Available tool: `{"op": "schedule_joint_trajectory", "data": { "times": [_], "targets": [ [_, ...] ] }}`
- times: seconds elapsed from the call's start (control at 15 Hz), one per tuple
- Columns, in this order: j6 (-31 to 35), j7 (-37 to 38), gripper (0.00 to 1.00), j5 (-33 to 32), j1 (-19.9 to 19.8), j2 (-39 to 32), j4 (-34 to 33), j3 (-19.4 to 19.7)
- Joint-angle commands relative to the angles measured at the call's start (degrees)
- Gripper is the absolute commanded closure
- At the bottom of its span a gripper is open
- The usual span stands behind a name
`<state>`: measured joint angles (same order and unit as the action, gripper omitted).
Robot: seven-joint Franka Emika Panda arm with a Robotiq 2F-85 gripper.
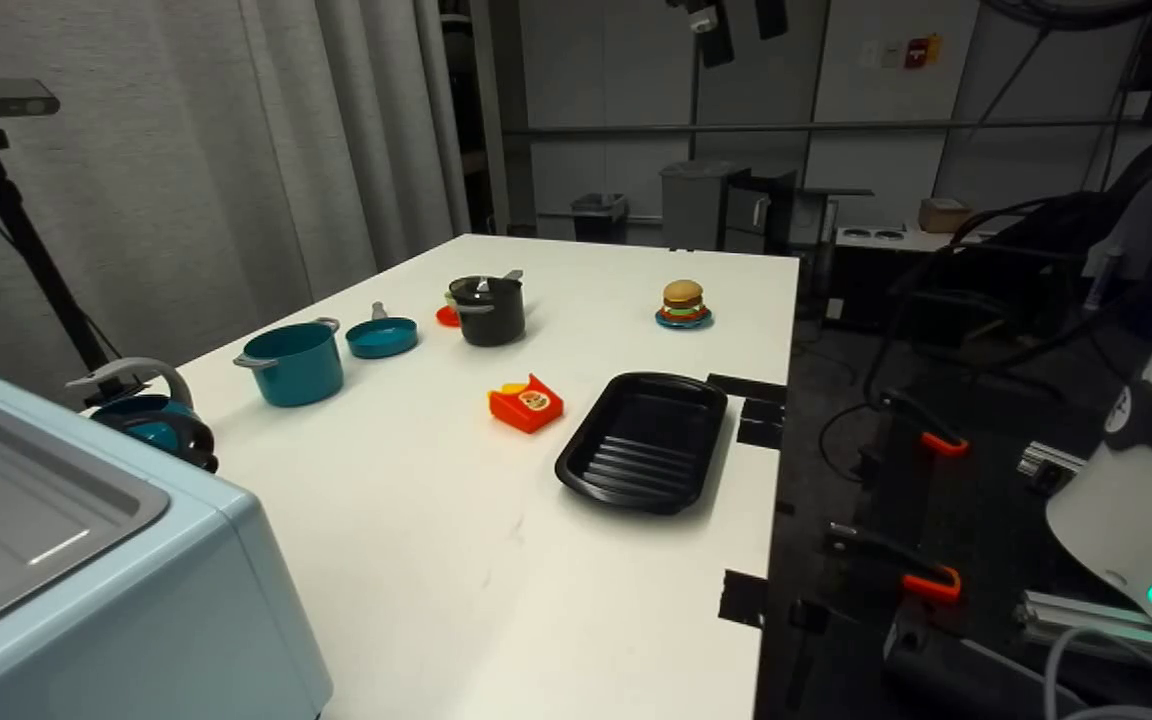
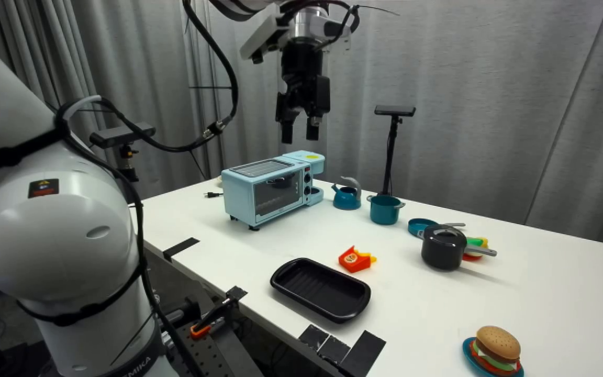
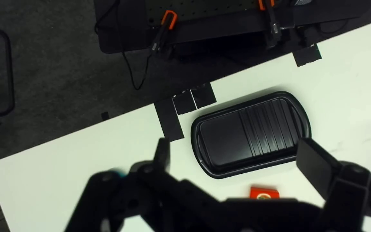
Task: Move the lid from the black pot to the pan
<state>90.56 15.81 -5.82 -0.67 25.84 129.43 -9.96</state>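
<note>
Gripper (image 2: 300, 134) hangs high above the worktop (image 2: 411, 314), fingers spread wide, grasp empty. Lid (image 2: 444, 236) seated on the black pot (image 2: 440, 258), well in from all edges; teal pan (image 1: 382, 340) nearby, closer to the edge by the curtain (image 2: 505, 131).

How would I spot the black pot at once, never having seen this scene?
In an exterior view, find the white table before the gray curtain. Roughly between the teal pot and the toy burger stands the black pot. Unlike the open teal pot, it is black, with a dark lid on top.
</note>
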Motion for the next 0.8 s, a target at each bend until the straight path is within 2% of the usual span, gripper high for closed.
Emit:
{"op": "schedule_joint_trajectory", "data": {
  "times": [0.0,0.07,0.13,0.2,0.27,0.47,0.73],
  "targets": [
    [-1.8,0.3,0.00,0.8,1.2,-0.5,-0.6,1.1],
    [-2.1,0.5,0.00,1.1,1.2,-0.6,-0.7,1.1],
    [-4.0,1.4,0.00,-0.3,0.5,-10.2,-11.5,-0.1],
    [-4.2,1.8,0.00,-0.4,0.5,-10.9,-12.5,-0.2],
    [-0.6,0.6,0.00,-0.2,1.2,-3.2,-3.8,0.8],
    [-1.4,1.0,0.00,-0.2,1.3,-9.2,-9.7,1.0],
    [-1.7,1.6,0.00,-0.1,1.2,-12.1,-11.8,1.2]
  ]
}}
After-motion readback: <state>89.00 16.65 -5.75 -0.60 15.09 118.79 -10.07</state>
